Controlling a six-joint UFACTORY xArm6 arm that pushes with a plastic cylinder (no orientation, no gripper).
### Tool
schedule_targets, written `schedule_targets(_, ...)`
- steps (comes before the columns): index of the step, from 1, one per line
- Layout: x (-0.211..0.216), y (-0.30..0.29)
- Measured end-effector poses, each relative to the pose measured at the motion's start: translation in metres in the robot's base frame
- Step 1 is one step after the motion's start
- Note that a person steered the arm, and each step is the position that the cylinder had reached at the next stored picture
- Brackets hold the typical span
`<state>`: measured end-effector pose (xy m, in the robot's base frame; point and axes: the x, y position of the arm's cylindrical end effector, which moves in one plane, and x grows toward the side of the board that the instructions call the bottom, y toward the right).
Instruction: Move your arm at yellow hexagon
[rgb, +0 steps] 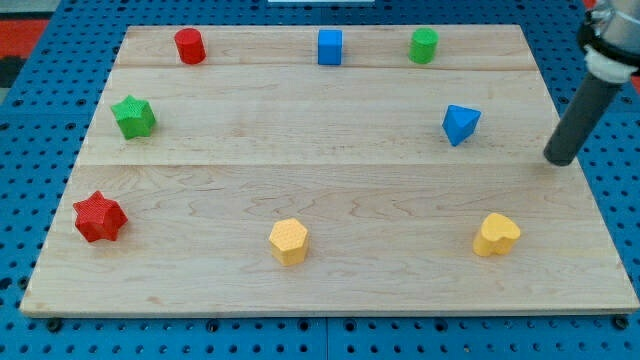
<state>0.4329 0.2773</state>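
The yellow hexagon (288, 241) sits near the view's bottom, a little left of centre on the wooden board (330, 190). My tip (560, 159) is at the board's right edge, far to the right of and above the hexagon. The closest blocks to my tip are the blue triangle (460, 124) to its left and the yellow heart (496, 234) below and left of it. My tip touches no block.
A red cylinder (190, 46), a blue cube (330, 47) and a green cylinder (424, 46) line the view's top. A green star (133, 116) and a red star (98, 217) stand at the left. A blue pegboard (30, 130) surrounds the board.
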Motion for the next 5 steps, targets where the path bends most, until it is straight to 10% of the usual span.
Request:
schedule_targets(2,-0.085,-0.021)
schedule_targets(5,-0.099,-0.044)
